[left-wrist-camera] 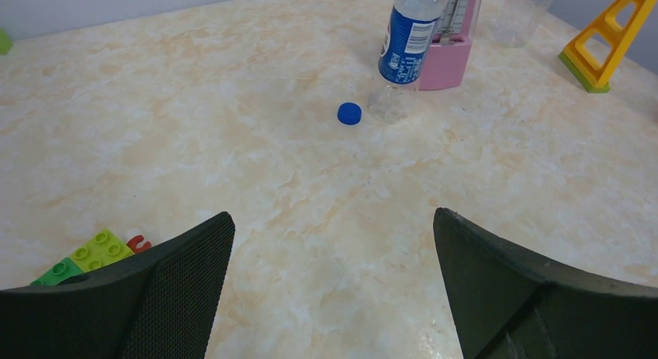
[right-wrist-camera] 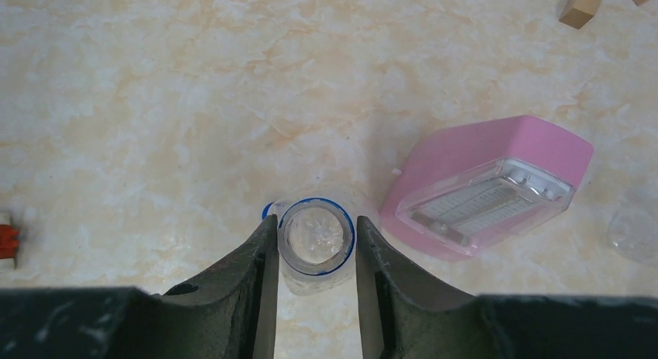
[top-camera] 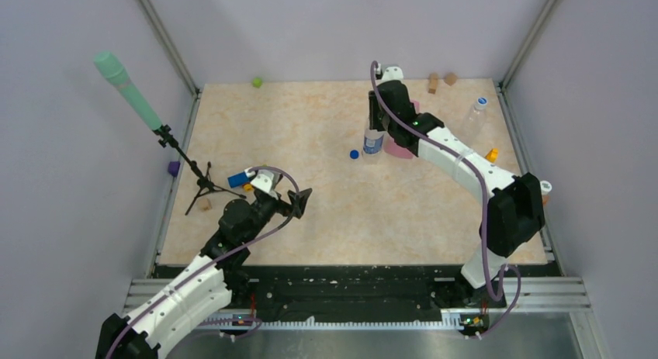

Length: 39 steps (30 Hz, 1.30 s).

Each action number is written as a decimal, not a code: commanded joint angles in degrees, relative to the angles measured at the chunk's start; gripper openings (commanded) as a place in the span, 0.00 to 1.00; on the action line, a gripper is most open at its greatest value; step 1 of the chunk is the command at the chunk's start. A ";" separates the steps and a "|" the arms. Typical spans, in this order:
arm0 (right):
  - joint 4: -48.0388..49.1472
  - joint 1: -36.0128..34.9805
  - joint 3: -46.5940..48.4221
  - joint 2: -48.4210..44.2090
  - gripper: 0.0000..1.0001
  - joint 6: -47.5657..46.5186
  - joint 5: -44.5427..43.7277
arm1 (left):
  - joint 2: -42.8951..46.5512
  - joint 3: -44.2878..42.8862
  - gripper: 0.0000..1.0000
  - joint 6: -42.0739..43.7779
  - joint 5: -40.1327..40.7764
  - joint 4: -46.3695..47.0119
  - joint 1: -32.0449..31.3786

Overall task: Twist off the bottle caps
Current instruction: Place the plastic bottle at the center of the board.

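The short clear bottle with a blue label [top-camera: 373,142] [left-wrist-camera: 407,41] stands upright mid-table with its mouth uncovered. My right gripper [top-camera: 378,120] [right-wrist-camera: 313,227] comes down from above and is opening around that bottle's neck [right-wrist-camera: 316,236], one finger on each side. The dark blue cap [top-camera: 354,153] [left-wrist-camera: 349,113] lies flat on the table just left of the bottle's foot. A taller plain clear bottle [top-camera: 472,120] stands at the back right with a pale cap [top-camera: 482,101] on it. My left gripper [top-camera: 299,200] [left-wrist-camera: 334,219] hovers open and holds nothing, well short of the cap.
A pink metronome [top-camera: 399,147] [right-wrist-camera: 485,184] stands right behind the short bottle. A yellow object [left-wrist-camera: 609,37] lies to its right. Wooden blocks [top-camera: 433,82] and a green cube [top-camera: 257,82] sit along the back edge. Toy bricks [left-wrist-camera: 85,254] and a microphone stand [top-camera: 190,169] are at the left.
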<state>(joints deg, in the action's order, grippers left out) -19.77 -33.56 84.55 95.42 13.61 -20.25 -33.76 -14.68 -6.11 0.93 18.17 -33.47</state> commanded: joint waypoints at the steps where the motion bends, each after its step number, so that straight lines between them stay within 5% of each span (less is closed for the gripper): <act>1: -1.61 0.43 2.63 0.91 0.34 0.38 1.74 | -0.54 -2.37 0.99 0.41 -0.39 0.84 -0.02; 13: -1.18 0.43 2.72 0.74 0.46 0.06 2.33 | -2.26 -3.16 0.99 0.22 -0.55 0.04 -0.10; 25: -0.12 0.43 2.29 -1.24 0.70 -0.85 5.22 | -1.39 -2.95 0.99 0.05 0.60 -0.43 -0.09; 39: 2.77 0.43 -4.27 -17.01 0.72 -3.24 1.92 | -1.96 -3.30 0.99 -0.70 0.61 0.13 -0.02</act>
<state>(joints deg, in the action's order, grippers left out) -20.45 -33.56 81.34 86.04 11.94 -15.20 -35.77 -15.77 -6.09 0.99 16.23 -33.47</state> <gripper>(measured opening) 0.716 0.986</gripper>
